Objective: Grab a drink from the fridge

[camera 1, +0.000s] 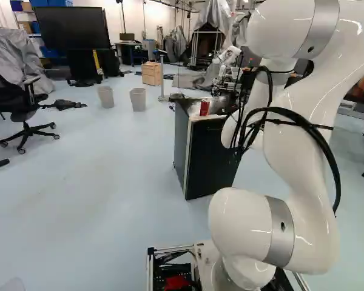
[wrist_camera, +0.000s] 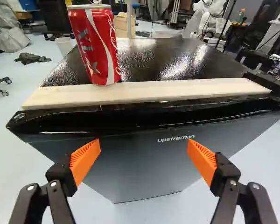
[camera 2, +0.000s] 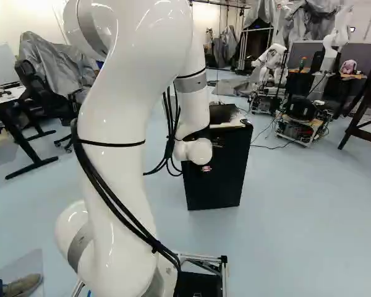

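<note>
Red soda can (wrist_camera: 97,46), upright on wooden strip (wrist_camera: 154,92) atop fridge (wrist_camera: 140,170); probably slick, thin-walled, dentable. Take mid-body, gentle squeeze; weight unclear. Pincer (wrist_camera: 143,145) released, fingers wide apart.

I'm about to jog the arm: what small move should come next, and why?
I would probably raise the open pincer and ease it left, until the red can looks centred ahead of it. The can stands on the wooden strip atop the fridge, above and left of the pincer, which faces the fridge's front with nothing gripped.
</note>
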`<state>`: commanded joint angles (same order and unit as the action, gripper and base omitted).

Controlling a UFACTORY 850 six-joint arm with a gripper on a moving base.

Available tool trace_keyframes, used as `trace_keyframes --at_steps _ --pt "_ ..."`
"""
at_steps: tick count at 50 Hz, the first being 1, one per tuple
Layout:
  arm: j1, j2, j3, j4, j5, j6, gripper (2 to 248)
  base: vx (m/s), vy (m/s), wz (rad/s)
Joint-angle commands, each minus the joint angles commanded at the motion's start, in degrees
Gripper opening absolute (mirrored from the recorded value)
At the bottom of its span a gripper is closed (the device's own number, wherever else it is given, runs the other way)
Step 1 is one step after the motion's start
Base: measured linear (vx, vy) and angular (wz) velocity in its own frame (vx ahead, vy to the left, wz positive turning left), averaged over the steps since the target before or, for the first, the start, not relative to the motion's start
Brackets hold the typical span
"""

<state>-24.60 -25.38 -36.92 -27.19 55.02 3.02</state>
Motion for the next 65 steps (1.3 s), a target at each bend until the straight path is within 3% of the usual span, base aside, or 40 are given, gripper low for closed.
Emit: trace_keyframes --at_steps 16,35,49,65 --pt "-0.10 0.30 0.41 0.00 0.00 0.00 247 0.000 0.000 0.000" --pt "-1.45 4.10 5.47 0.00 0.52 0.00 247 0.000 0.000 0.000" --pt "-1.14 6.93 9.14 0.18 5.16 0.00 247 0.000 0.000 0.000" --pt "0.75 8.78 11.47 1.89 12.76 0.00 247 0.000 0.000 0.000"
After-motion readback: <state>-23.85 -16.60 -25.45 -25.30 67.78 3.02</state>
